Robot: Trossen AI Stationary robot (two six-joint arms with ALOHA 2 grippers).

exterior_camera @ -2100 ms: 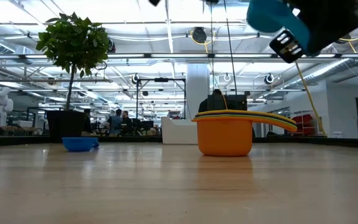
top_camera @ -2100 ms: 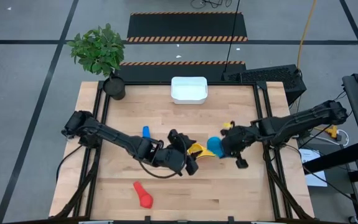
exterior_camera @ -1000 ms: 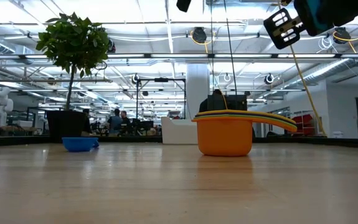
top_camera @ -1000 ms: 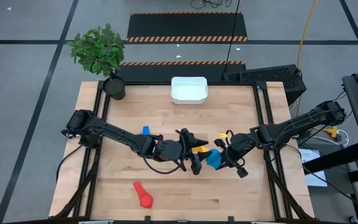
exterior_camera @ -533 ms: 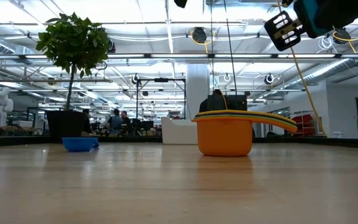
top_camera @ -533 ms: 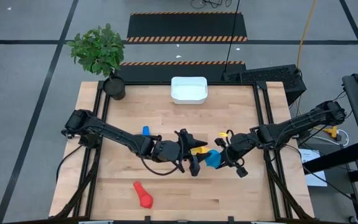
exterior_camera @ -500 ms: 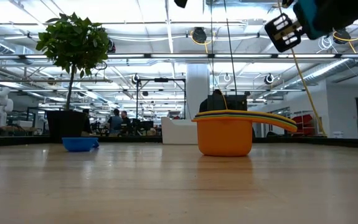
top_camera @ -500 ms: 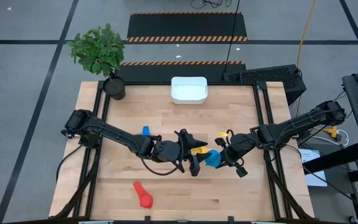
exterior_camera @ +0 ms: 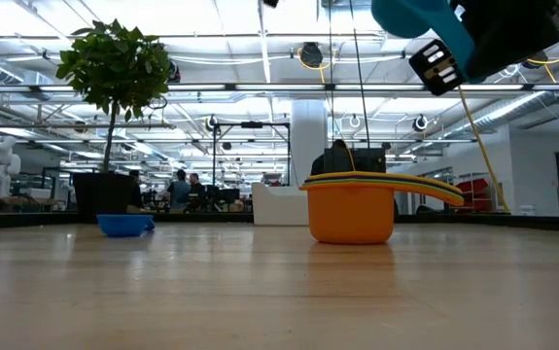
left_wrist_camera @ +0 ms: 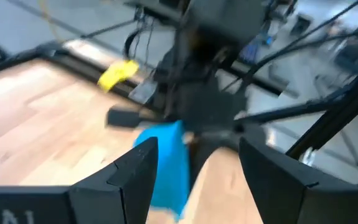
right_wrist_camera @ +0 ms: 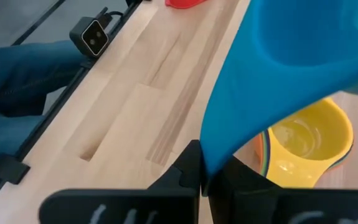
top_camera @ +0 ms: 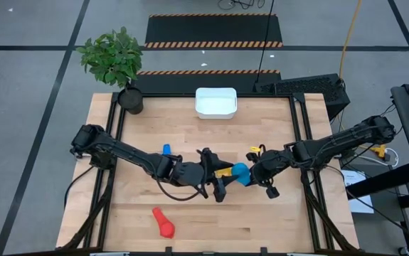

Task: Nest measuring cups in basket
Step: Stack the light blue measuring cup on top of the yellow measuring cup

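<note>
While the right gripper (top_camera: pixel 250 174) pinches a light blue cup (top_camera: pixel 240 172) between its closed fingers, the cup hangs in the air just above and beside the stack of cups (exterior_camera: pixel 349 207) on the table. That stack is an orange cup (exterior_camera: pixel 350 219) with green and yellow cups nested inside; the yellow cup (right_wrist_camera: pixel 305 144), smooth and glossy inside, sits directly below the held one in the right wrist view. The left gripper (top_camera: pixel 217 183) hovers just on the other side of the stack with its fingers (left_wrist_camera: pixel 113 180) spread wide and holding nothing, the light blue cup showing between them farther off. Well beyond both grippers, at the far edge of the wooden table (top_camera: pixel 190 135), stands the white basket (top_camera: pixel 215 102), a rounded rectangular tub with no cup visible in it. A small blue cup (top_camera: pixel 166 150) lies near the left arm, and a red cup (top_camera: pixel 163 223) lies nearer the front edge. A potted plant (top_camera: pixel 116 60) stands at the far left corner.
</note>
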